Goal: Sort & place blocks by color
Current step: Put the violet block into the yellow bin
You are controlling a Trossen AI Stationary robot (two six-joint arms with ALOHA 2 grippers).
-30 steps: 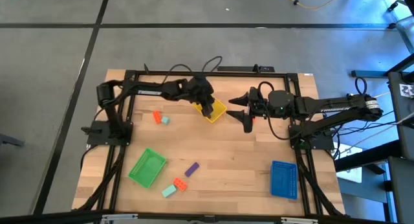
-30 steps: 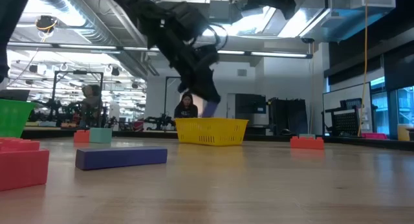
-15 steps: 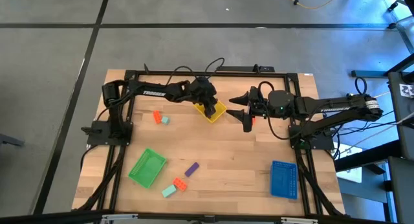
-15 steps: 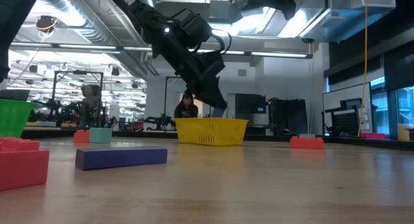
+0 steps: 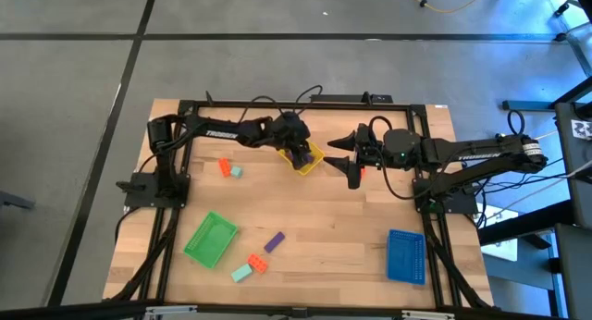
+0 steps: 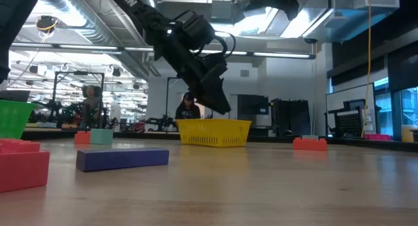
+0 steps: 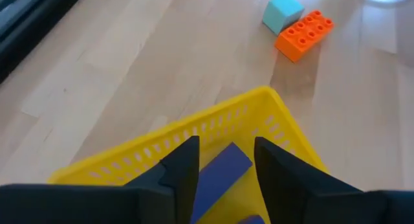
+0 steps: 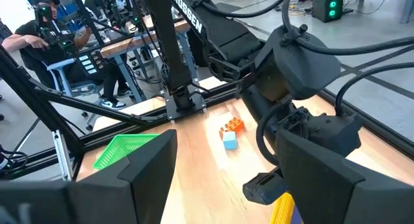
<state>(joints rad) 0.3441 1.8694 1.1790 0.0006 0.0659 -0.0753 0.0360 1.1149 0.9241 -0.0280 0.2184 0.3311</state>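
Observation:
My left gripper [image 5: 301, 156] hangs open just above the yellow tray [image 5: 313, 162] at the table's far middle. A purple block [image 7: 222, 168] lies on the tray's floor below the gap between its fingers. An orange block [image 5: 224, 166] and a teal block [image 5: 236, 172] lie left of the tray. Another purple block [image 5: 274, 241], an orange one [image 5: 258, 262] and a teal one [image 5: 241, 273] lie near the front. A further orange block [image 6: 309, 144] lies by my right gripper [image 5: 350, 163], which hovers open to the right of the yellow tray.
A green tray [image 5: 211, 239] sits at the near left and a blue tray [image 5: 405, 255] at the near right. Bare wood lies between them. Black frame rails run along the table's far, left and right edges. A person sits in the room beyond the table.
My left gripper has let go of the purple block it carried at its fingertips above the yellow tray. The block no longer shows at the fingertips in the low view; it has dropped into the tray.

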